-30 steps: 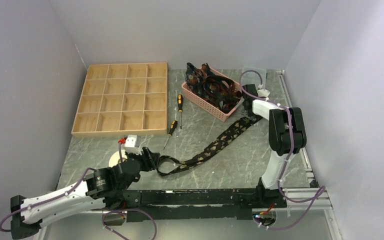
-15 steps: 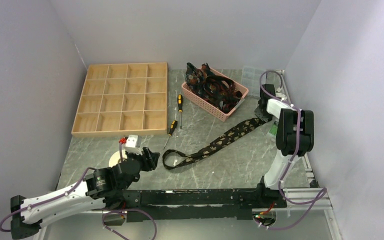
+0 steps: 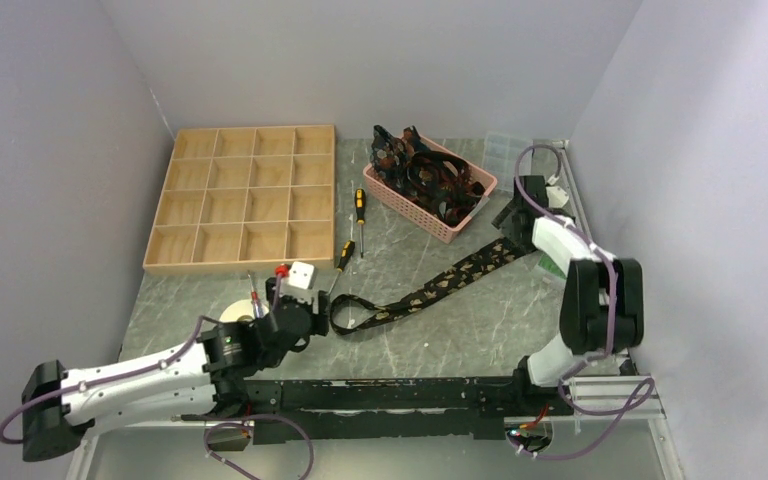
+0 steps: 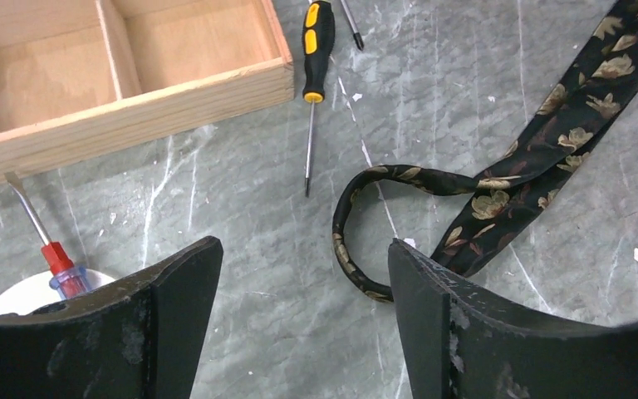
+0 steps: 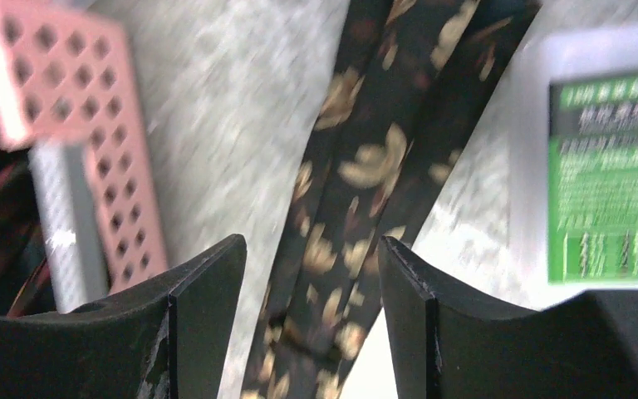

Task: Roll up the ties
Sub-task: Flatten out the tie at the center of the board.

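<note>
One black tie point(image 3: 430, 285) with a tan flower pattern lies diagonally on the grey marble table point(image 3: 480, 330). Its narrow end curls into a loop point(image 4: 357, 241) just ahead of my left gripper point(image 4: 303, 245), close to the right finger point(image 4: 432, 316). That gripper point(image 3: 310, 318) is open and holds nothing. The tie's wide end point(image 5: 365, 166) lies flat under my right gripper point(image 5: 311, 241), whose jaws stand open over it. The right gripper point(image 3: 510, 218) sits beside a pink basket point(image 3: 392, 195) holding more ties point(image 3: 430, 178).
A wooden compartment tray point(image 3: 245, 195) stands at the back left. Two yellow-and-black screwdrivers point(image 3: 360, 215) point(image 3: 343, 258) lie next to it. A red-handled screwdriver point(image 4: 58, 264) lies with its handle on a white roll point(image 3: 232, 315). A green-labelled packet point(image 5: 611, 174) lies right of the tie's wide end.
My right gripper shut on the tie's wide end, dragged it toward the right, then opened. My left gripper let the narrow end go, opened wider and shifted right.
</note>
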